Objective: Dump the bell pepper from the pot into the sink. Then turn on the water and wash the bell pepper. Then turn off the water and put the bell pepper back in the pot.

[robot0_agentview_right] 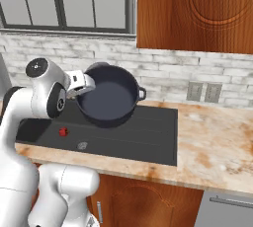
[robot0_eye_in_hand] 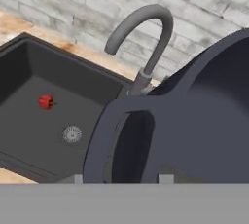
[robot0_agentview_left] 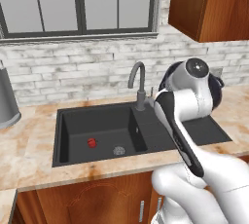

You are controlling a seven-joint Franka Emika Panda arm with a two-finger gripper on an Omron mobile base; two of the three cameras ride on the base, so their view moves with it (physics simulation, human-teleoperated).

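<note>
Rightward, pot (robot0_agentview_right: 106,97) interior shows empty.

I see a bright red bell pepper (robot0_agentview_left: 91,143), a matte black sink (robot0_agentview_left: 63,155), a navy-black pot (robot0_agentview_right: 106,97), a grey faucet (robot0_agentview_left: 138,83) and a mottled tan counter (robot0_agentview_right: 217,142).

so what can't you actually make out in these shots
- Gripper fingertips: hand view, they barely show at the bottom edge, so the contact itself is unseen.
- Pot: left base view, the robot's own arm blocks nearly all of it.
- Faucet lever: left base view, too small to tell its position.
- Bell pepper: a tiny red blob in the sink; no surface detail.
- Grey container: left base view, cut by the left edge.
</note>
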